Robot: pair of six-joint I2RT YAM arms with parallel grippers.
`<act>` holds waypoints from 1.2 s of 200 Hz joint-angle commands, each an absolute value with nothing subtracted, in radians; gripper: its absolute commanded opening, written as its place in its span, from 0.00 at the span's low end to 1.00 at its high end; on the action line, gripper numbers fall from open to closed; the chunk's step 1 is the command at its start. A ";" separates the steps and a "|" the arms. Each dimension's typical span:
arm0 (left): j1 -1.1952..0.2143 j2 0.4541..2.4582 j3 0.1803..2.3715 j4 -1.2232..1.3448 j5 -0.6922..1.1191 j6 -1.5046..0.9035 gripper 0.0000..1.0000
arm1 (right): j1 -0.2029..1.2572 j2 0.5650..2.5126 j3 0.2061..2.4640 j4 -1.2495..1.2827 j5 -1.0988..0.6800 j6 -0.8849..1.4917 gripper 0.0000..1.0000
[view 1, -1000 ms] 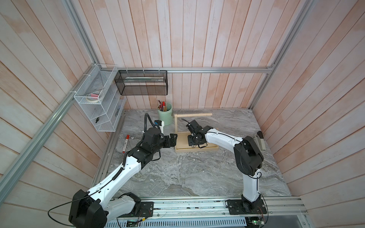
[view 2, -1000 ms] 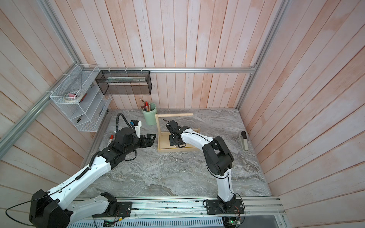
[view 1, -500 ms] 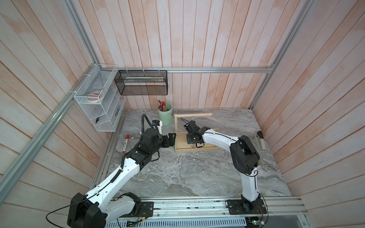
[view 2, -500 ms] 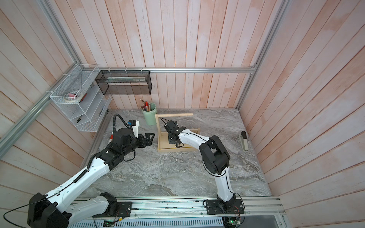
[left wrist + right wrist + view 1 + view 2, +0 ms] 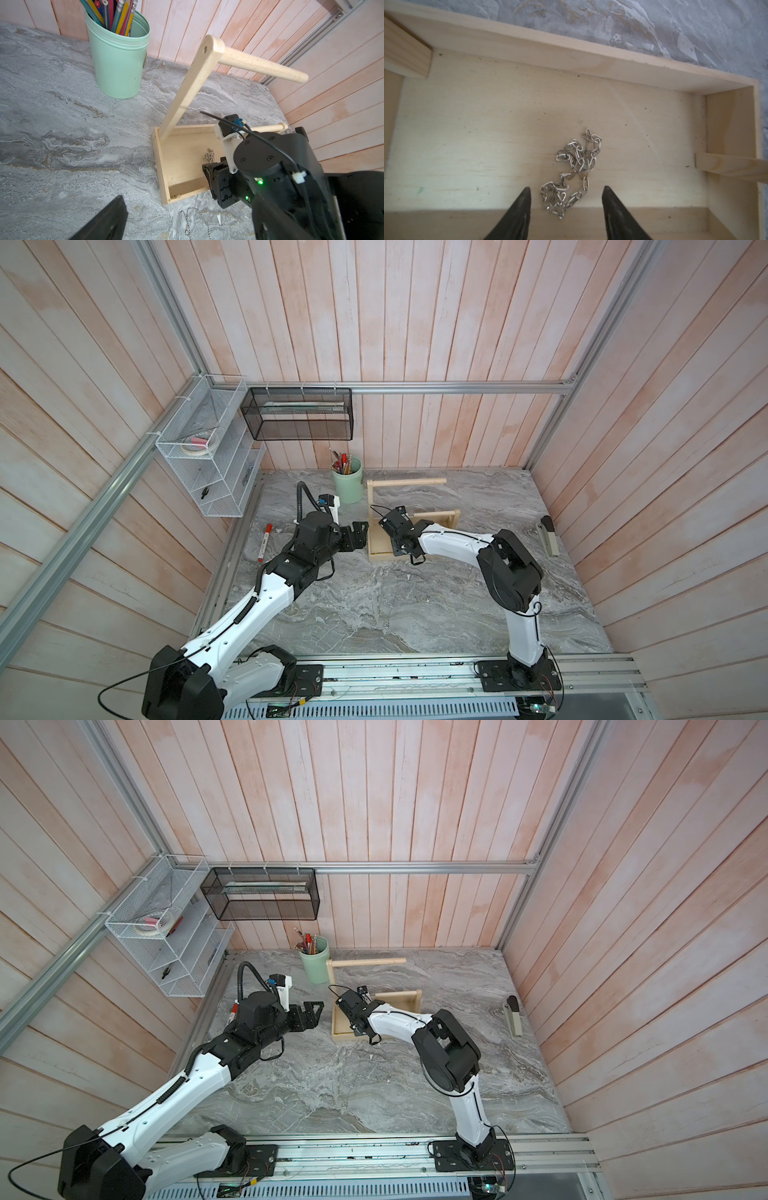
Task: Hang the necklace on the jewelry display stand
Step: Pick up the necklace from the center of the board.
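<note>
The necklace (image 5: pixel 574 170), a silver link chain, lies bunched on the floor of the jewelry display stand's tray (image 5: pixel 550 54); it also shows in the left wrist view (image 5: pixel 208 155). My right gripper (image 5: pixel 566 189) is open and points down into the tray, its fingertips either side of the chain's near end without touching it. In both top views the right gripper (image 5: pixel 395 548) (image 5: pixel 357 1025) hangs over the tray's left part. The stand's top bar (image 5: pixel 407 483) (image 5: pixel 365 963) is bare. My left gripper (image 5: pixel 358 536) (image 5: pixel 311 1013) stands open just left of the tray, holding nothing.
A mint-green pen cup (image 5: pixel 347 487) (image 5: pixel 118 62) stands behind the stand's post (image 5: pixel 187 89). A thin ball chain (image 5: pixel 187 229) lies on the marble in front of the tray. A red marker (image 5: pixel 264 543) lies left, a stapler (image 5: pixel 549 535) far right. Wire shelves (image 5: pixel 208 456) hang on the left wall.
My right gripper has turned and dropped a little over the tray. The left arm has hardly moved, and both grippers' openings look the same.
</note>
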State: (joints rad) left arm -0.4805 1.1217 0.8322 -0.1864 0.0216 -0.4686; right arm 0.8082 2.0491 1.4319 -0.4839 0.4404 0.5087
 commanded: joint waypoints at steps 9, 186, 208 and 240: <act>-0.474 1.104 0.820 -0.169 0.026 -0.483 0.96 | 0.782 2.049 1.391 -0.460 0.346 0.564 0.57; -0.448 1.094 0.810 -0.162 0.025 -0.482 0.96 | 0.703 2.178 1.452 -0.459 0.138 0.542 0.03; -0.446 1.095 0.810 -0.160 0.026 -0.483 0.96 | 0.701 2.182 1.477 -0.470 0.136 0.524 0.00; -0.444 1.098 0.810 -0.158 0.026 -0.485 0.96 | 0.707 2.176 1.538 -0.497 0.156 0.490 0.00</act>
State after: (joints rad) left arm -0.4515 1.1103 0.8204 -0.1822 0.0216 -0.4683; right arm 0.7097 2.1262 1.5127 -0.4263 0.1623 0.5236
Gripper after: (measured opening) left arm 0.961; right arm 0.053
